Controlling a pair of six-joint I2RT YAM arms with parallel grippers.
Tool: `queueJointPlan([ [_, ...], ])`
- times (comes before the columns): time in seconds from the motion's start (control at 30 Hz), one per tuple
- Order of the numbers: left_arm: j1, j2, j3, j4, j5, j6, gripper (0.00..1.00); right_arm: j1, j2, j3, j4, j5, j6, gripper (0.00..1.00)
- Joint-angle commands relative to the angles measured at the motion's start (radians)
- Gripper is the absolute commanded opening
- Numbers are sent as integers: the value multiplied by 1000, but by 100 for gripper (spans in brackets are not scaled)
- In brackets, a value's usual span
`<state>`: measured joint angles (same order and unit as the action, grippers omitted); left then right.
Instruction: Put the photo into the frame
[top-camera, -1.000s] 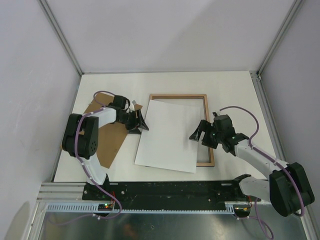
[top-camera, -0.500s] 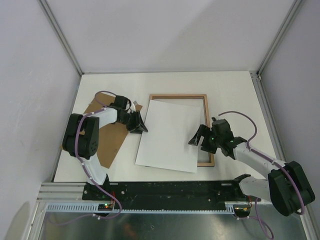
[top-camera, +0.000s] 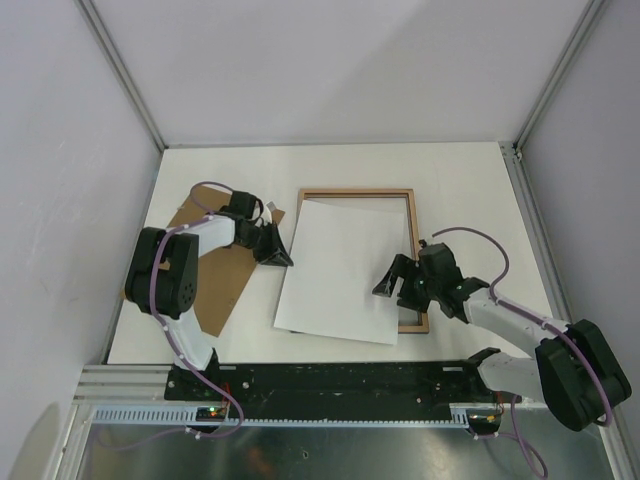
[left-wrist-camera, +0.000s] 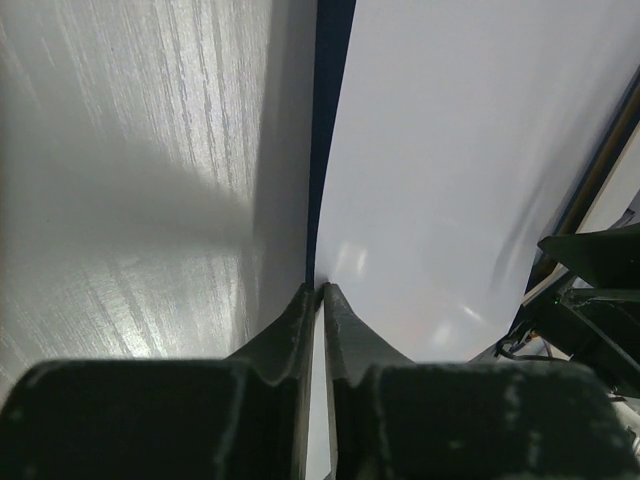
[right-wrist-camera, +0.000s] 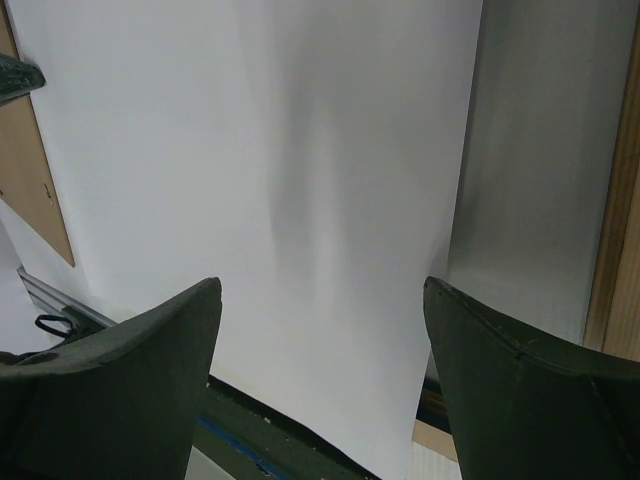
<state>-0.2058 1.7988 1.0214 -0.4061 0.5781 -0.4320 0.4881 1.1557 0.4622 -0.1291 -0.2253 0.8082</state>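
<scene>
Left arm (top-camera: 200, 232) folded at the elbow, forearm reaching right, low over the table (top-camera: 460, 190). Left fingers (left-wrist-camera: 290, 325) pressed nearly together, pinching the left edge of the photo (top-camera: 340, 270). Right arm (top-camera: 510, 318) stretched low toward the left. Right fingers (right-wrist-camera: 150, 360) spread wide above the photo's right part, holding nothing. Photo lies white side up, askew across the frame (top-camera: 355, 191), hiding its left rail. Frame flat on table, wood side up. Cardboard board (top-camera: 215, 280) lies under the left arm, left of the photo.
</scene>
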Motion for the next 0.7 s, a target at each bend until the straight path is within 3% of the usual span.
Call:
queueJointPlan([
  [0.0, -18, -65, 7, -5, -16, 10, 8, 1, -12, 1, 40, 18, 20, 86],
  [0.13, -21, -91, 4, -3, -37, -21, 1, -8, -57, 46, -4, 43, 1, 86],
  [0.33, -28, -141, 12, 14, -81, -61, 0, -33, -105, 151, -122, 124, -63, 87],
  [0.67, -53, -209, -40, 180, -162, -168, 0, -198, -98, 183, -173, 181, -136, 86],
])
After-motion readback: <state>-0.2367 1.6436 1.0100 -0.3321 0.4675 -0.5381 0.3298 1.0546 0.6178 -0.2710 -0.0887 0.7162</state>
